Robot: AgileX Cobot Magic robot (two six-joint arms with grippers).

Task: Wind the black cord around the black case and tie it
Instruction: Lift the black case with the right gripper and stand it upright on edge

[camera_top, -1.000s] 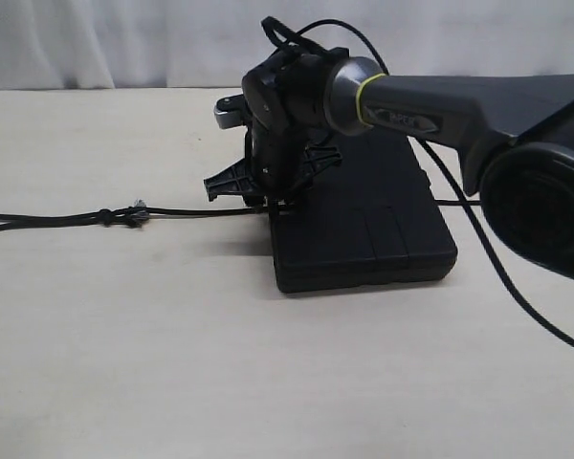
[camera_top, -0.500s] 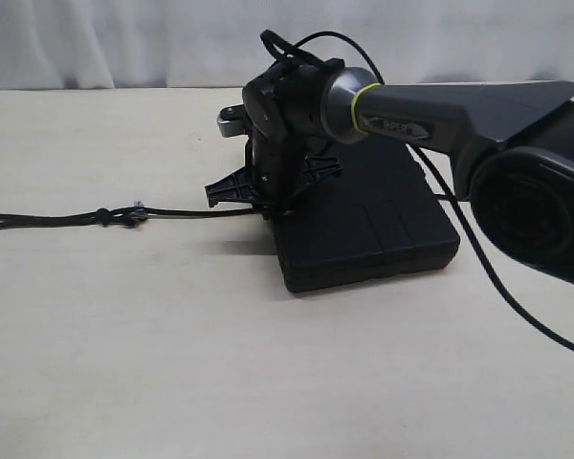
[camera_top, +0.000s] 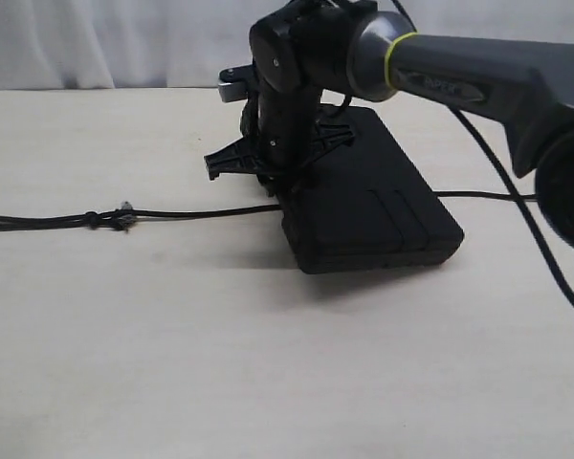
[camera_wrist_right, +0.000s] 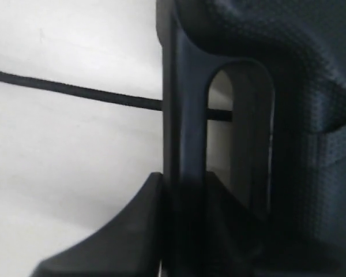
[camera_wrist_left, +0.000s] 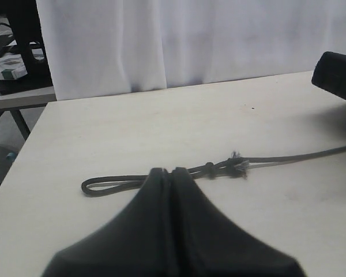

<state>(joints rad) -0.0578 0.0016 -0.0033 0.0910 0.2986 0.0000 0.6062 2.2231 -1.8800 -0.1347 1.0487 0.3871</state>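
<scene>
The black case [camera_top: 373, 201] is tilted, its handle end raised off the table. My right gripper [camera_top: 285, 182] is shut on the bar beside the handle slot [camera_wrist_right: 236, 133], one finger on each side of the bar [camera_wrist_right: 183, 184]. The black cord [camera_top: 201, 212] lies across the table and runs under the raised end; it shows through the slot [camera_wrist_right: 219, 114]. Its knot with the grey bit [camera_top: 110, 219] lies left of the case. My left gripper [camera_wrist_left: 170, 172] is out of the exterior view; it is shut, its tips empty and well above the table.
A thin black line [camera_top: 483, 195] comes out from the case's right side along the table. The right arm [camera_top: 478, 81] and its cables hang over the case. White curtain behind the table; the table's left edge [camera_wrist_left: 23, 150] is near the left gripper.
The right gripper has risen and lifted the case's handle end, shifting the case a little to the right. The cord's knot has slid slightly left.
</scene>
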